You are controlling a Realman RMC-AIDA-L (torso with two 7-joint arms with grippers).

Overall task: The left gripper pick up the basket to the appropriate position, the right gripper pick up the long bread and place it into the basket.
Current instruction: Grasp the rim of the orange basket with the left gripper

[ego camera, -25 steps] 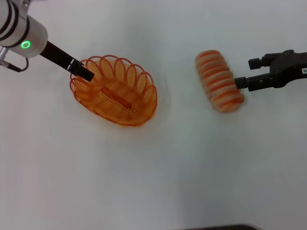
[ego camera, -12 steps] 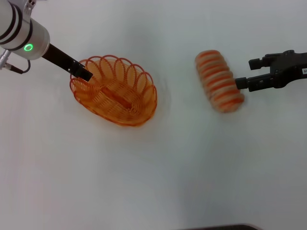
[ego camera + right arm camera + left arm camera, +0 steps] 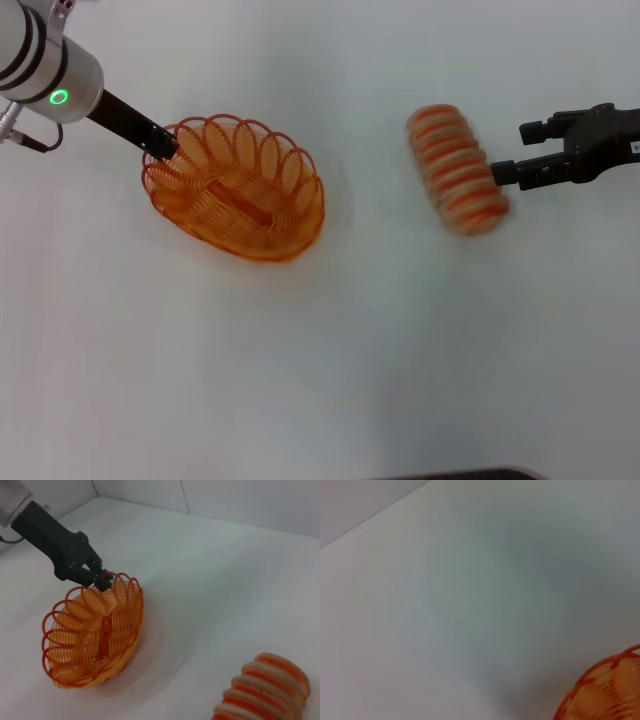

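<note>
Now the left end effector (image 3: 163,147), a black two-fingered claw on a black arm with a silver-white segment and a green ring light, is closing on the looped rim of the oval orange wire basket (image 3: 236,190) at the basket's end nearest that arm; the right wrist view shows its fingers (image 3: 98,579) still partly open at the rim loops. The basket sits on the white bench (image 3: 320,350) and stretches away from this end effector toward the middle of the bench. The right end effector (image 3: 510,152), a black two-fingered claw on an arm with a small white label, has its fingers spread apart and holds nothing. The long tan toy bread with orange crosswise stripes (image 3: 457,170) lies on the bench directly in front of its fingertips, with one fingertip right at the bread's side; whether they touch cannot be told. Bread and basket lie well apart.
</note>
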